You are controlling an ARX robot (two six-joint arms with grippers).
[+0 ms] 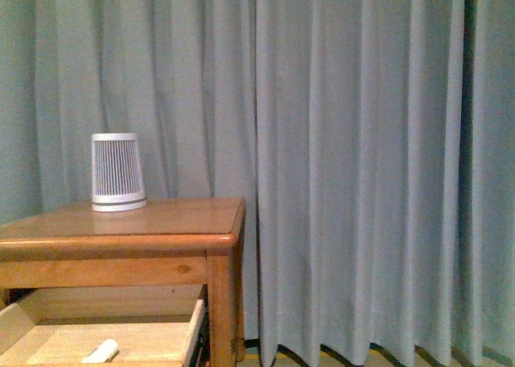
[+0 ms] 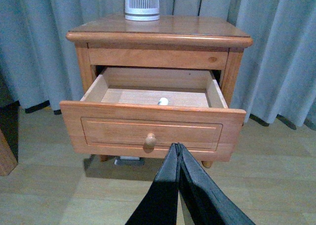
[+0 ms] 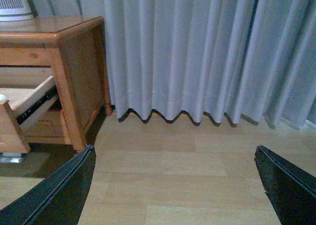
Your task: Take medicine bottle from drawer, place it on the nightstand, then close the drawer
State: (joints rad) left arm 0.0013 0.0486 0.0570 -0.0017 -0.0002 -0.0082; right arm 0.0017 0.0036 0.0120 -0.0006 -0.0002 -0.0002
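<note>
- Orange-brown wood fills the lower left of the front view. The nightstand [image 1: 121, 226] carries a ribbed device [image 1: 118, 172] on its top. Beneath the top, the drawer [image 1: 193, 335] stands pulled out. The medicine bottle [image 1: 100, 351] lies on its side on the pale bare-wood floor inside, and nothing else shows in the drawer. Neither arm is in view, and a grey-green curtain [image 1: 362, 158] hangs behind.
- From the left wrist, the left claw [image 2: 177, 147] is pressed together with its tips touching and nothing in it. It hangs before the drawer [image 2: 153, 129] front, just beside the knob [image 2: 150, 141]. The medicine bottle [image 2: 163, 101] shows as a small white speck close behind the front panel, about mid-width.
- The step in hand looks to be fetching the bottle. The claw would do well to spread before it passes over the front panel. It should then come down from above and pinch across the bottle's body rather than its cap, since a round thing lying flat may roll away. A straight lift would clear the drawer walls.
- From the right wrist, the right claw [image 3: 175, 153] gapes wide and holds nothing. It sits over the wooden floor [image 3: 163, 185], beside the nightstand [image 3: 79, 62] and well apart from the drawer's inside.
</note>
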